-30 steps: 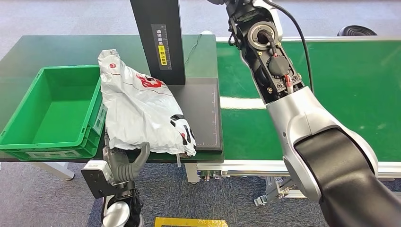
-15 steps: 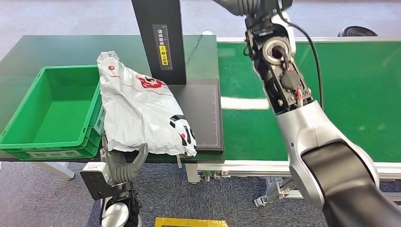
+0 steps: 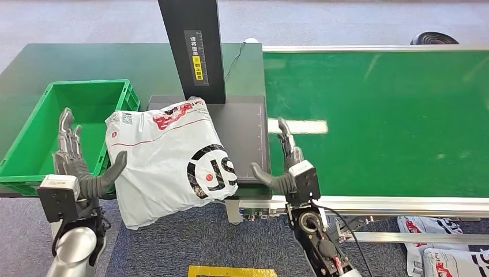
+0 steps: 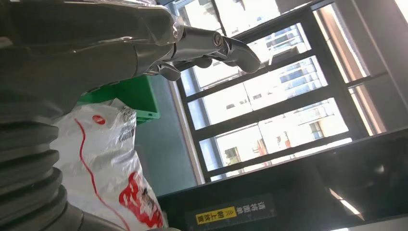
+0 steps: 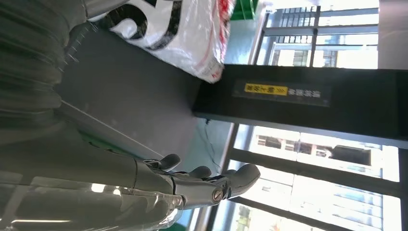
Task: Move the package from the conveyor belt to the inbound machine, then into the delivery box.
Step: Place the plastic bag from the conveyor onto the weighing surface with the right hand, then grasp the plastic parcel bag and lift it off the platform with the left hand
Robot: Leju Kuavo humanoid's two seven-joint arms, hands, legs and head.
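The package (image 3: pixel 170 158), a white plastic mailer with red and black print, is lying partly on the dark platform of the inbound machine (image 3: pixel 245 138) and partly hanging over the near edge of the table, its lower corner drooping below the tabletop. The left hand (image 3: pixel 78 167) is standing just beside the package on its outer side, fingers (image 3: pixel 66 135) spread and pointing away from the robot, thumb reaching toward the bag and touching or almost touching its edge; the hand is holding nothing and is opened wide. In the left wrist view the package (image 4: pixel 103 168) is sitting close under the left hand (image 4: pixel 159 43), with the green wall of the box just beyond the fingers. The right hand (image 3: pixel 285 167) is standing on the opposite side of the package, at the near corner of the machine's platform, fingers upright and apart, thumb stretched toward the bag but clear of it; it too is spread open and gripping nothing. In the right wrist view the package (image 5: pixel 178 29) is lying across the platform from the right hand (image 5: pixel 159 185), just off the thumb's tip. The delivery box (image 3: pixel 52 130), a green crate, is sitting just beyond the left hand, the package's far left corner lying against its right wall. The machine's black upright post (image 3: pixel 193 49) is rising behind the package, straight ahead between the two hands. The conveyor belt (image 3: pixel 392 115), green, is stretching out from the right hand's outer side. More printed bags (image 3: pixel 444 245) are lying on the floor below the belt, beyond the right arm.
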